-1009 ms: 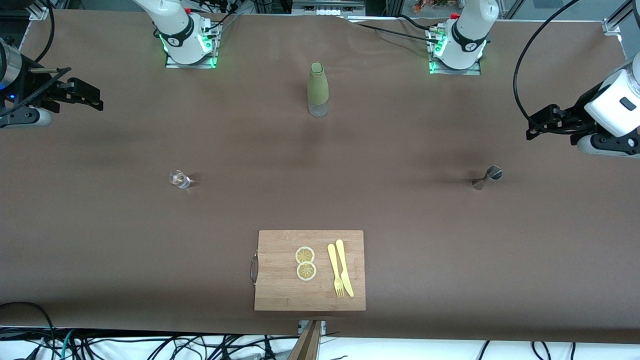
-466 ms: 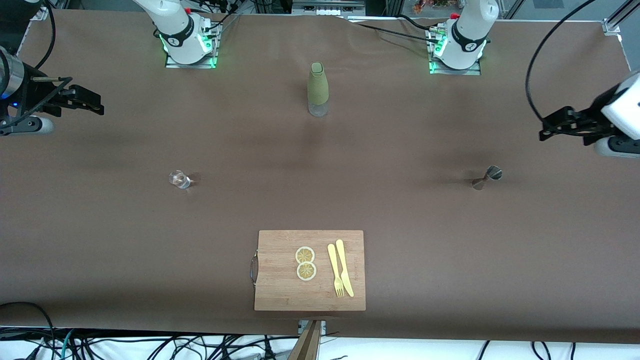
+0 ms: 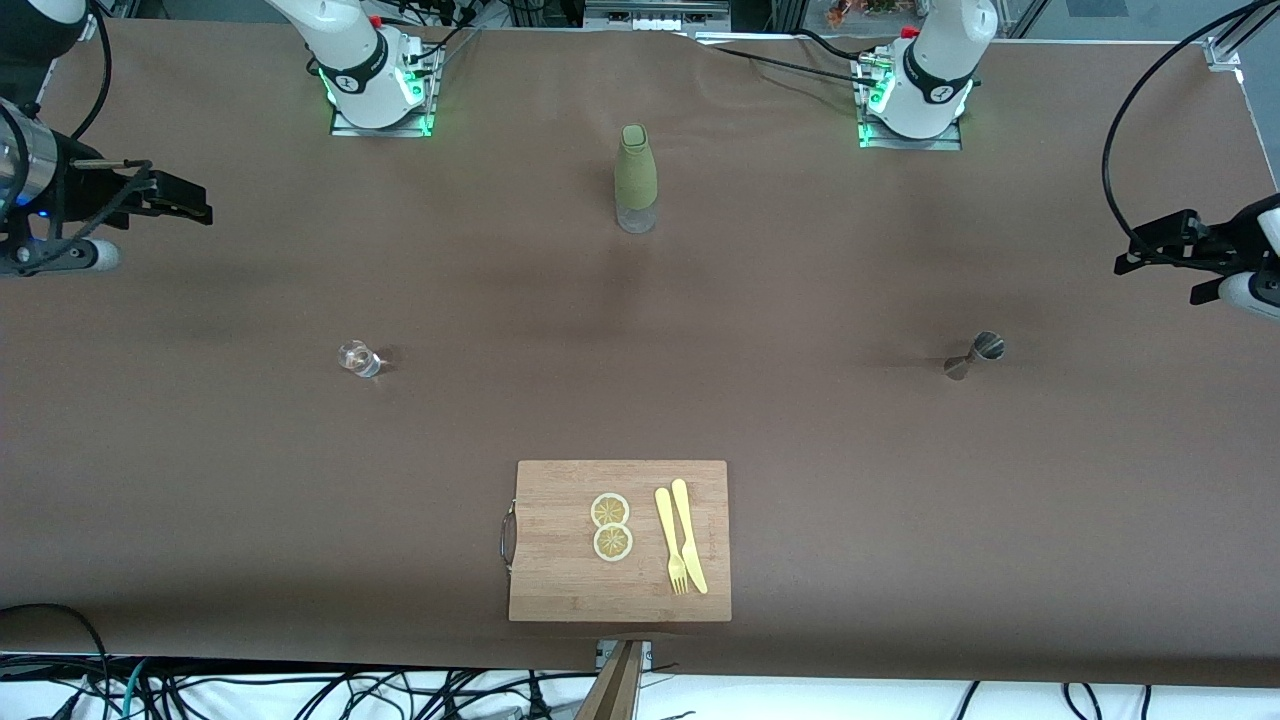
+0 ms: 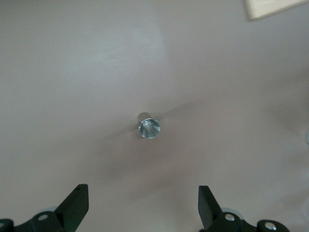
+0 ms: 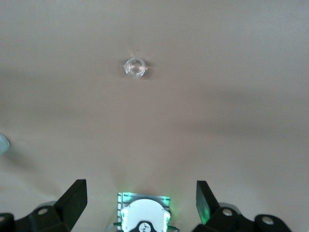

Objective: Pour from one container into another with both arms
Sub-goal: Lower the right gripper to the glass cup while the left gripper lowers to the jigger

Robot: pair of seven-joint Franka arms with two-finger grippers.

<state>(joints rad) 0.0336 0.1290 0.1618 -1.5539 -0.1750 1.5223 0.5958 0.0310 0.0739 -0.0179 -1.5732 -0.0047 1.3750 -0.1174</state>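
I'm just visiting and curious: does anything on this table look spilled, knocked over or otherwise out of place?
Nothing stands out. The glass cup and the metal jigger stand upright, with no spill visible around them. The green bottle is upright, and the cutting board looks tidy. Both the left gripper and right gripper hang open at the table's ends.

left gripper [image 3: 1140, 252] open, raised, right gripper [image 3: 190, 205] open, raised

Front camera sits high, facing the arm bases along the frame's top, taking in the whole tabletop [image 3: 800, 420]. Left wrist camera looks straight down on the jigger [image 4: 148, 127] at frame centre; right wrist camera looks down on the cup [image 5: 134, 67], upper centre. Both appear small in the front view.
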